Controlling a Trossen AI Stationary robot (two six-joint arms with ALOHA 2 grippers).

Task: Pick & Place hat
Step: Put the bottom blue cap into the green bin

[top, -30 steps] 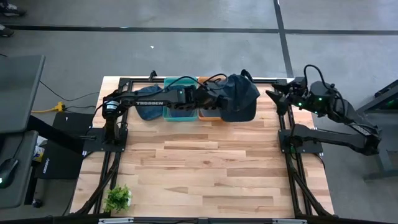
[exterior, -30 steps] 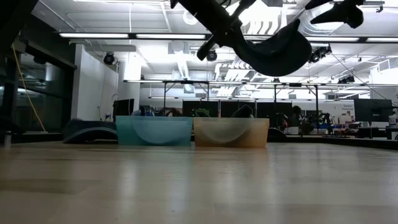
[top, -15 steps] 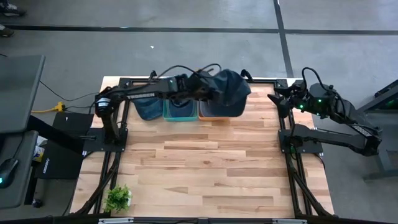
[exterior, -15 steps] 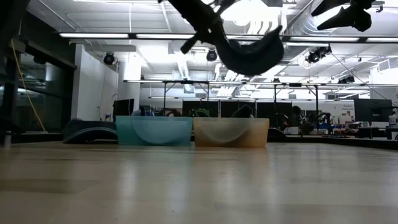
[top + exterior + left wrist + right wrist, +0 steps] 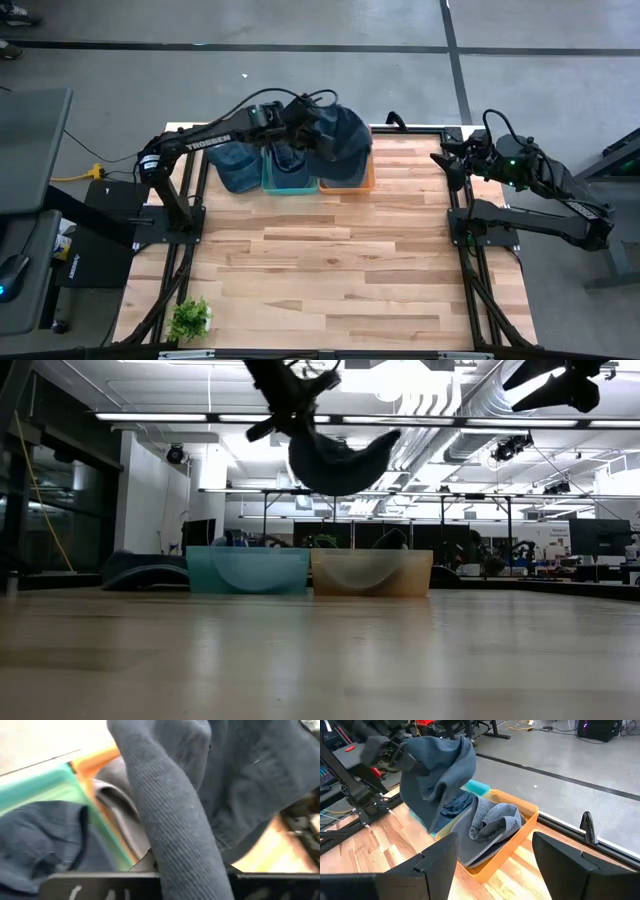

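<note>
A small green plant (image 5: 189, 318) is sitting at the near left corner of the wooden table (image 5: 330, 280), well apart from everything else. Most of the table is lying bare between it and the far edge. At that far edge, a teal bin (image 5: 247, 570) and an orange bin (image 5: 371, 572) are standing side by side, touching, the orange one on the right and already holding a grey hat (image 5: 487, 827). A dark hat (image 5: 228, 165) is lying just left of the teal bin. The left pincer (image 5: 300, 128) is reaching in from the left, clamped together on a dark blue hat (image 5: 338, 140); the hat is hanging in the air from its fingertips, draped rightward and downward above the two bins. The right pincer (image 5: 447, 162) is waiting at the far right edge, its fingers standing apart and holding nothing.
</note>
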